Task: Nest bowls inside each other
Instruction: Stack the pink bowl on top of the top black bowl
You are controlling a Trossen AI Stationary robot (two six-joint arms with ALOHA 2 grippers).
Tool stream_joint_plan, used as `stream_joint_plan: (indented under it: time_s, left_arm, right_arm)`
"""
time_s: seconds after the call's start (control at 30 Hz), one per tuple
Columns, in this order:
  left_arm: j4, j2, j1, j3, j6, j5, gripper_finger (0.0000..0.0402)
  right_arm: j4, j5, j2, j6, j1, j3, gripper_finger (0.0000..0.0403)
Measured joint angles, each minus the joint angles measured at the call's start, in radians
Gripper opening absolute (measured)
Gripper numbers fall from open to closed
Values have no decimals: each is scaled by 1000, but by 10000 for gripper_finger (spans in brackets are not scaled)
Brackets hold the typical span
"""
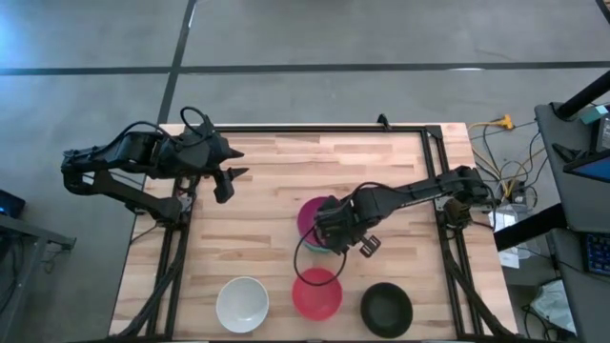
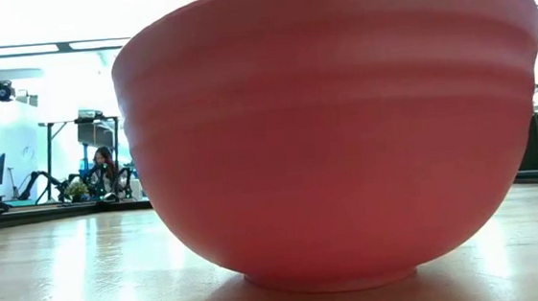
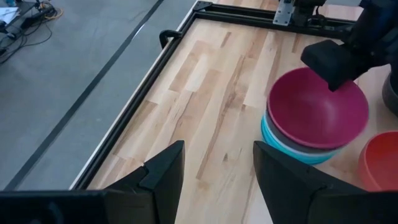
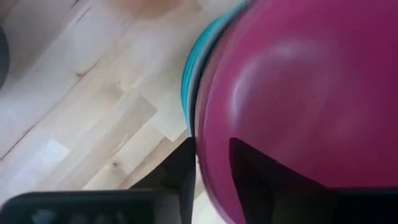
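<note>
A magenta bowl (image 1: 313, 217) tops a stack of teal and pale bowls (image 3: 292, 149) at mid-table and sits slightly tilted in the bowl below. My right gripper (image 1: 334, 233) is at the stack's right near side, opening around the magenta bowl's rim. Three bowls stand alone along the near edge: white (image 1: 242, 303), red (image 1: 316, 292) and black (image 1: 386, 307). The red bowl (image 2: 334, 126) fills the low view. My left gripper (image 1: 226, 181) hovers open over the table's left far part, its fingers spread (image 3: 217, 162). My right gripper has let go of the magenta bowl's rim (image 4: 202, 149), with one finger (image 4: 261, 177) inside the bowl and the other (image 4: 180, 177) outside. It comes from above, slanting in from the table's right. The bowl rests in the stack, slightly tilted.
A black metal frame (image 1: 315, 129) borders the table's far and side edges. Bare wood (image 1: 267, 229) lies between the stack and my left gripper. The red bowl stands just near of the stack. A person (image 2: 105, 168) sits far off in the room behind.
</note>
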Motion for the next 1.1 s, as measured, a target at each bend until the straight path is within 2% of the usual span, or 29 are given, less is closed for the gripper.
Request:
stream_joint_plan:
  time_s: [0.17,0.33,0.5,0.7,0.87,1.1]
  left_arm:
    - [0,0,0,0,0,0,176]
    - [0,0,0,0,0,0,176]
    - [0,0,0,0,3,0,176]
    - [0,0,0,0,3,0,176]
    - [0,0,0,0,4,0,176]
    - [0,0,0,0,5,0,176]
  right_arm:
    - [-5,0,-2,29,2,60,115]
    - [-24,-2,-3,73,2,129,114]
    - [-27,-51,-3,78,2,143,93]
    - [-35,-99,0,81,4,128,47]
    - [-35,-102,1,83,5,111,14]
    - [-29,-105,2,85,5,75,9]
